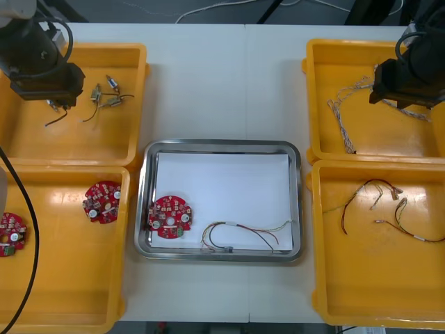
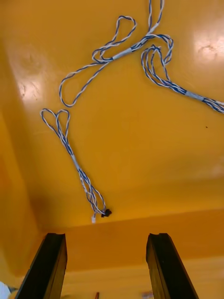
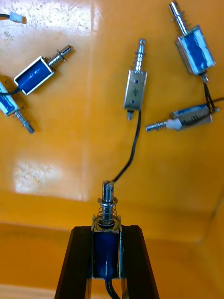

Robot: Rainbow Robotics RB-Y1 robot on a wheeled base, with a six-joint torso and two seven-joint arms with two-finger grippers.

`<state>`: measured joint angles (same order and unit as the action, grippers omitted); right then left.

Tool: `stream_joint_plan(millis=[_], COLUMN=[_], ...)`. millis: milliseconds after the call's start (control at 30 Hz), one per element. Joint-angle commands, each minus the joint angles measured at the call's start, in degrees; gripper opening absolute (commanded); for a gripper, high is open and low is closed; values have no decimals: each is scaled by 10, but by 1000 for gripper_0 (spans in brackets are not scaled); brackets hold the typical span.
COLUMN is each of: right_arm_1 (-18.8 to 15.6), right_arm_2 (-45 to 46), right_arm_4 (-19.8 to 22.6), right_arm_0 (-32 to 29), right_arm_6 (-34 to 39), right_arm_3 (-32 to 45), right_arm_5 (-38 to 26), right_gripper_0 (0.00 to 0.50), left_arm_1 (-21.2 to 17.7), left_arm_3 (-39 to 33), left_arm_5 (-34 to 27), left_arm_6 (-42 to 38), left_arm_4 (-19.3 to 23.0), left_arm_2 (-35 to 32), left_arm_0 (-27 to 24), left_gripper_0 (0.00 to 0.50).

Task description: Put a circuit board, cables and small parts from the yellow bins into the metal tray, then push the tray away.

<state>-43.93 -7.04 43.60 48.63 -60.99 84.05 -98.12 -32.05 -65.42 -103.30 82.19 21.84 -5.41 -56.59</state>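
Front view: the left pincer (image 3: 106, 233) hangs over the far-left yellow bin (image 1: 69, 149), clamped on a small metal part (image 3: 106, 247). At centre the metal tray (image 1: 149, 209) holds a circuit board (image 1: 169, 217) and cable (image 1: 236, 233) along its near edge. The right pincer (image 2: 107, 240), spread open, hangs above twisted cables (image 2: 70, 149) in the far-right bin (image 1: 375, 139).

Cable and part only partly seen
The right arm (image 1: 410, 73) covers part of a blue and white cable (image 1: 339, 118); a small metal part (image 3: 8, 105) in the left wrist view is cut by the edge.
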Motion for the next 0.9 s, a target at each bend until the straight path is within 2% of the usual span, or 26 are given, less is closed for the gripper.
stream_joint_plan(millis=[33, 233, 467, 633, 767, 900], right_arm_1=[30, 56, 74, 84, 91, 101], right_arm_2=[-3, -3, -18, -38, -38, -44], right_arm_4=[-24, -32, -43, -66, -69, -73], right_arm_0=[41, 45, 45, 45, 44, 44], right_arm_6=[-76, -137, -168, -167, -168, -172], right_arm_3=[-41, -101, -133, -147, -163, -184], right_arm_5=[34, 82, 108, 126, 136, 155], right_gripper_0=[500, 500, 500, 500, 500, 500], left_arm_1=[-31, -42, -44, -47, -47, -47], left_arm_3=[-78, -185, -282, -352, -386, -445], left_arm_5=[-55, -67, -67, -67, -67, -67], left_arm_6=[28, 10, -9, -84, -107, -158], left_arm_4=[8, 21, 36, 99, 128, 189], left_arm_2=[-21, -29, -42, -42, -42, -38], left_arm_0=[17, 41, 65, 107, 124, 155], left_gripper_0=[0, 0, 0, 0, 0, 0])
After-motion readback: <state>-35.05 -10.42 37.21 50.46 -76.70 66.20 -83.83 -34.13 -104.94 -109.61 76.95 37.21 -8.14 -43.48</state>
